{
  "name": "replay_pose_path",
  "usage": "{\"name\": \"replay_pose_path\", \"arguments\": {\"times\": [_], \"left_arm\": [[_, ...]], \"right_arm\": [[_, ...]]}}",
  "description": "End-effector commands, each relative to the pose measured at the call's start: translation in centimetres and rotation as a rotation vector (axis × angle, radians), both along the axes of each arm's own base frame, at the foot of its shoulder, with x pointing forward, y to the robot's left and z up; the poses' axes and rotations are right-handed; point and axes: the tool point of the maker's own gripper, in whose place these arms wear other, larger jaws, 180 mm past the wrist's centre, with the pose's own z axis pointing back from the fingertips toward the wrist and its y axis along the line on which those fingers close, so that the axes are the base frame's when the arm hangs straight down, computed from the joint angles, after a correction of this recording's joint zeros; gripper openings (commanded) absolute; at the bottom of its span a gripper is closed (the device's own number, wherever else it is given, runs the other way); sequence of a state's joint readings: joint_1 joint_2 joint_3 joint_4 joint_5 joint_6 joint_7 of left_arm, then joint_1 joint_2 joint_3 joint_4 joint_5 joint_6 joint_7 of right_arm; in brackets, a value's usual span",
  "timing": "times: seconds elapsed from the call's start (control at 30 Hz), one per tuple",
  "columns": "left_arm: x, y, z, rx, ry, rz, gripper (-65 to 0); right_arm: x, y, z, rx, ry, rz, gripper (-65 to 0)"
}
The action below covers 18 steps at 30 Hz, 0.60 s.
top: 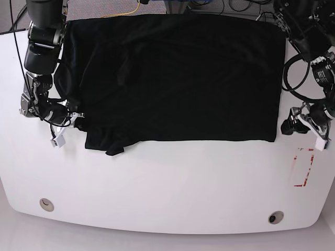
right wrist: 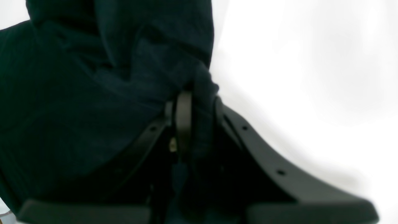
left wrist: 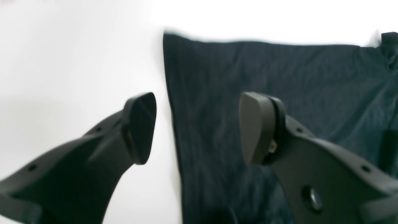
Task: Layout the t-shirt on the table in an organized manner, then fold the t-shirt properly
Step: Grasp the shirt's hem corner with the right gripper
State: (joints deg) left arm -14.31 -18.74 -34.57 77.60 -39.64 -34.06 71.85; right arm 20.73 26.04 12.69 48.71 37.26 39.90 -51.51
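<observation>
The right gripper (right wrist: pixel 194 102) has its fingers (right wrist: pixel 184 118) pinched on a bunched fold of the shirt (top: pixel 178 78) at its near left corner. The left gripper (left wrist: pixel 197 127) has its fingers (left wrist: pixel 141 124) spread and empty, straddling the shirt's near right edge, with one finger over bare bench (top: pixel 172 183) and the other over cloth.

We see the shirt lying on the far half of the bench, spanning most of its width. We judge the layout step mostly done: the right side and near hem lie straight and flat, while the near left corner is rumpled, with a flap hanging past the hem line and creases running up the left side. Smoothing that corner remains, and no fold has been made yet.

We can read no brand, label or writing anywhere. The only markings are a red tape outline (top: pixel 302 167) at the near right and two metal grommets (top: pixel 46 204) near the front edge.
</observation>
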Motion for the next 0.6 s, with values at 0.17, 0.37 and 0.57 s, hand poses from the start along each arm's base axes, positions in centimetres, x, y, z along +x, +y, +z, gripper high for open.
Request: {"name": "replay_pose_path", "arguments": {"times": [0.17,0.37,0.57], "left_arm": [[3.7,1.4,0.6,0.055,0.004,0.063,-25.3],[4.9,1.9,-0.5,0.130,0.047,0.080,-25.1],[5.8,-0.4,-3.2,0.184,0.111,0.001,-15.4]], "right_arm": [[1.1,-0.9,1.5,-0.017,-0.042,-0.006,-57.2],[1.0,-0.9,1.4,-0.014,-0.040,-0.007,-57.2],[1.0,-0.8,1.4,-0.011,-0.040,-0.006,-57.2]]}}
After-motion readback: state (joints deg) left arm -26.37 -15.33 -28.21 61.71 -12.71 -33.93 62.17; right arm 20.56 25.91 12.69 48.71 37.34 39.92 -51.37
